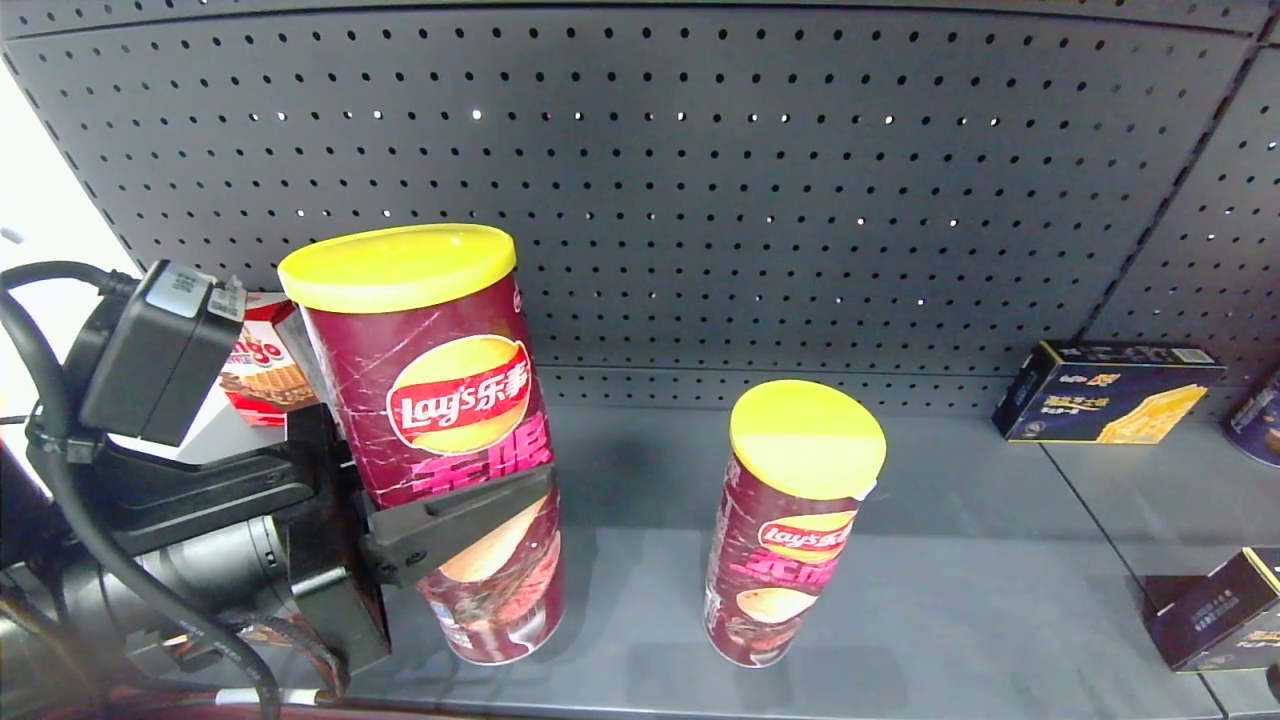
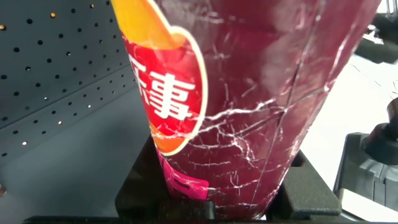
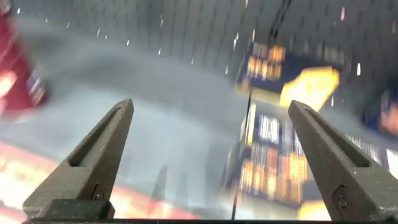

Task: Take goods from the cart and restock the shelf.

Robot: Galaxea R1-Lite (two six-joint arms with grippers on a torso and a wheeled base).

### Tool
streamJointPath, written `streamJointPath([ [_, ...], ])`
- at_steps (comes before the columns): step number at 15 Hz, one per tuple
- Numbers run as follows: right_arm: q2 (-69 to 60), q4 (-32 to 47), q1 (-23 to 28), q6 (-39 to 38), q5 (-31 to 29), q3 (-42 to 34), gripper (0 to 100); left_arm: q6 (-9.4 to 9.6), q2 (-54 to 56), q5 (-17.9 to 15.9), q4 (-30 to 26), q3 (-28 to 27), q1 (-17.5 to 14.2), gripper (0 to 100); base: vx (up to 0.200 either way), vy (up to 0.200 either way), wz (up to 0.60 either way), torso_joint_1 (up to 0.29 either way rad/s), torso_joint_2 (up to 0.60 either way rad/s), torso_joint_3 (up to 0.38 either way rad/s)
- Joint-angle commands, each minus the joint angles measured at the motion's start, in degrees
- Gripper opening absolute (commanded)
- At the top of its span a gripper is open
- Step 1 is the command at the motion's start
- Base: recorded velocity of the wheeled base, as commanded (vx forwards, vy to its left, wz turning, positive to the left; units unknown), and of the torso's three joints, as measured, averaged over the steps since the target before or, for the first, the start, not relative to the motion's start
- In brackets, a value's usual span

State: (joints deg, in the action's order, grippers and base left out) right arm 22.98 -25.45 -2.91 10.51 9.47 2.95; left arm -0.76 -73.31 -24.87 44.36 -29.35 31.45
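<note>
Maroon cardboard under a yellow plastic lid: the chip can (image 1: 440,420) stands almost upright, leaning a little, at the left front of the grey shelf (image 1: 950,600). The left gripper (image 1: 465,455) pinches it at mid-height. One black finger (image 1: 460,520) crosses the can's front just below the logo. The opposite finger is mostly hidden behind the can. Whether the can's base rests on the shelf or hangs just above it is hard to tell. In the left wrist view the creased wrapper rises from between the jaws, with the can's top and base both cut off.

A second can (image 1: 790,520) of the same kind stands free on the shelf to the right of the held one, apart from it, with its lid on. A red and white box (image 1: 262,365) sits behind the left arm, largely covered by the black wrist housing. A dark blue box (image 1: 1105,392) with yellow print lies at the back right against the pegboard (image 1: 700,150). A second dark box (image 1: 1215,610) near the front is cut off by the right edge. A round dark item (image 1: 1262,420) pokes in at that edge, too little showing to name.

The right gripper (image 3: 210,106) has its fingers spread wide with nothing between them. Beyond it everything is smeared: blurred boxes (image 3: 280,149) with yellow print, and a maroon shape (image 3: 15,68) at the edge, too blurred to identify.
</note>
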Motion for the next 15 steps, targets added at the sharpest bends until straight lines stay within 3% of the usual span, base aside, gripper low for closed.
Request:
streamJointPath([
  [1, -22.98, 24.22, 2.83, -0.49, -0.24, 6.72, 100, -0.04, 0.01, 0.0, 0.02, 0.0, 0.01, 0, 0.0, 0.0, 0.0, 0.0, 0.0, 0.0],
  [3, -22.98, 23.52, 2.83, -1.46, -2.09, 7.42, 100, 0.05, 0.01, 0.0, 0.11, -0.18, -0.07, 0, 0.0, 0.0, 0.0, 0.0, 0.0, 0.0],
  [8, -22.98, 18.6, 2.91, -1.98, -18.0, -2.95, 100, 0.23, 1.07, 0.17, -0.06, -0.18, -0.07, 0, 0.0, 0.0, 0.0, 0.0, 0.0, 0.0],
  [10, -22.98, 21.06, 2.83, -2.33, -17.56, -2.95, 100, 0.23, 1.6, 0.17, -0.06, -0.18, -0.07, 0, 0.0, 0.0, 0.0, 0.0, 0.0, 0.0],
  [13, -22.98, 21.32, 2.91, -3.83, -6.84, -2.95, 100, 0.93, 1.68, 0.0, -0.15, -0.09, 0.19, 0, 0.0, 0.0, 0.0, 0.0, 0.0, 0.0],
  [15, -22.98, 21.5, 2.91, -4.88, -7.45, -2.95, 100, 1.72, 1.68, 0.0, -0.24, -0.09, 0.45, 0, 0.0, 0.0, 0.0, 0.0, 0.0, 0.0],
])
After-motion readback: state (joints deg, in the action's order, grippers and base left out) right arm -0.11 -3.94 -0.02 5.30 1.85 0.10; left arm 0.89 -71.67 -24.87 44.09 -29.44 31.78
